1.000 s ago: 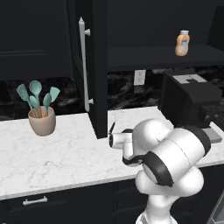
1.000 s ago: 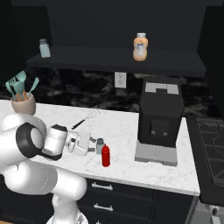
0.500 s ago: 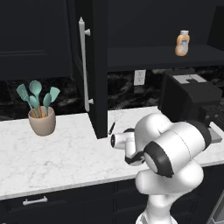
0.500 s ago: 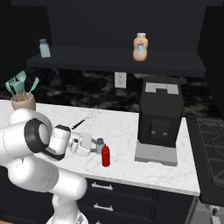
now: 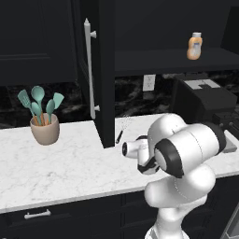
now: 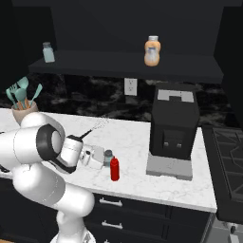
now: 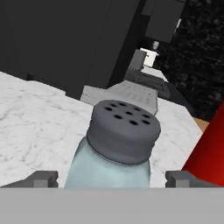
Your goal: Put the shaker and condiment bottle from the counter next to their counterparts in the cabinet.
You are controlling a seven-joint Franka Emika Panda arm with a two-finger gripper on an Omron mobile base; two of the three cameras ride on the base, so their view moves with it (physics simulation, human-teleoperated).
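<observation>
The shaker (image 7: pixel 117 148) is seen upright near the table's (image 6: pixel 137 142) front edge, just beside the red condiment bottle (image 6: pixel 114 169), directly between the gripper's (image 7: pixel 112 178) jaws, which stand apart on either side, not yet clamped.

Coffee machine (image 6: pixel 174 128), whisk (image 5: pixel 123 128), beige utensil crock (image 5: pixel 45 129)
</observation>
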